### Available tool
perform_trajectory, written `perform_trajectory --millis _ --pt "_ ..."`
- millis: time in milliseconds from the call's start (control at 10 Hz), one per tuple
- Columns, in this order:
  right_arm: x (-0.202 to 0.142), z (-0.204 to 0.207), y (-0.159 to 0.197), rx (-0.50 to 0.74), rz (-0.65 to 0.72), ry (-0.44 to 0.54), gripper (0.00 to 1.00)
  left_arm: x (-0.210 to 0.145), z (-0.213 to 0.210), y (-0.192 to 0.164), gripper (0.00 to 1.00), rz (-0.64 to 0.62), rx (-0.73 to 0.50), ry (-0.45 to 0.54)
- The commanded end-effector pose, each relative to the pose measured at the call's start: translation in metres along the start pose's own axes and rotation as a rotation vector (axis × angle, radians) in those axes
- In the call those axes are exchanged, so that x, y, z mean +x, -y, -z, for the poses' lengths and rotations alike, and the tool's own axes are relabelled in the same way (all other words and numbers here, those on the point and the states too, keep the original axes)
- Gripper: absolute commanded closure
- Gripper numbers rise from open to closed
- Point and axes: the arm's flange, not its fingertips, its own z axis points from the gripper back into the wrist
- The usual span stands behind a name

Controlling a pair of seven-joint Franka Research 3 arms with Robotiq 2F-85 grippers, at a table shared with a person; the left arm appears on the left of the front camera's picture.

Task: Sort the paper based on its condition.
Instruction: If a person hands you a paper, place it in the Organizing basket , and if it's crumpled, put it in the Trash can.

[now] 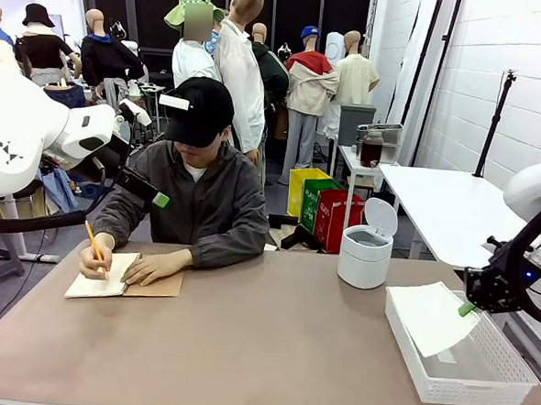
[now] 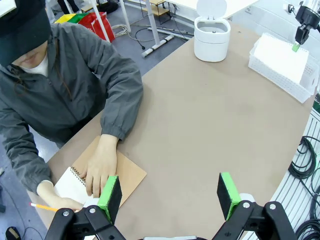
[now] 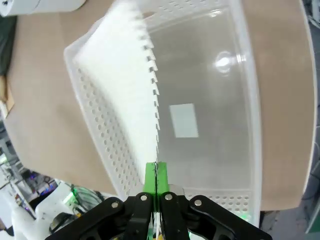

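My right gripper (image 3: 156, 176) is shut on the edge of a white sheet of paper (image 3: 115, 85) with a ragged, perforated side. The sheet hangs tilted over the white perforated basket (image 3: 100, 130). In the front view the same gripper (image 1: 469, 309) holds the paper (image 1: 429, 318) above the basket (image 1: 480, 385) at the table's right. My left gripper (image 2: 170, 197) is open with nothing between its green pads, hovering above the table near the person; in the front view it (image 1: 156, 195) is raised at the left.
The person leans over a spiral notebook (image 1: 123, 285) with a brown cover, writing with a pencil (image 1: 94, 245). A white lidded bin (image 1: 366, 250) stands behind the basket. A small white sticker (image 3: 183, 120) lies on the basket's floor. Bare table spreads across the middle.
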Motion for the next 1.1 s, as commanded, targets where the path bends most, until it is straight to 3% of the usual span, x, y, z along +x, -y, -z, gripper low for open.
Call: perform_trajectory --millis 0,800,1000 --pt "-0.008 0.009 0.002 -0.055 0.045 0.011 1.00 0.000 -0.001 -0.001 0.00 -0.004 -0.007 -0.005" --pt "-0.012 0.032 -0.012 -0.117 0.122 -0.046 1.00 0.000 -0.001 -0.001 0.00 -0.004 -0.007 -0.005" --pt "-0.014 0.027 -0.014 -0.172 0.183 -0.038 0.61 0.000 -0.001 -0.001 0.00 -0.004 -0.007 -0.005"
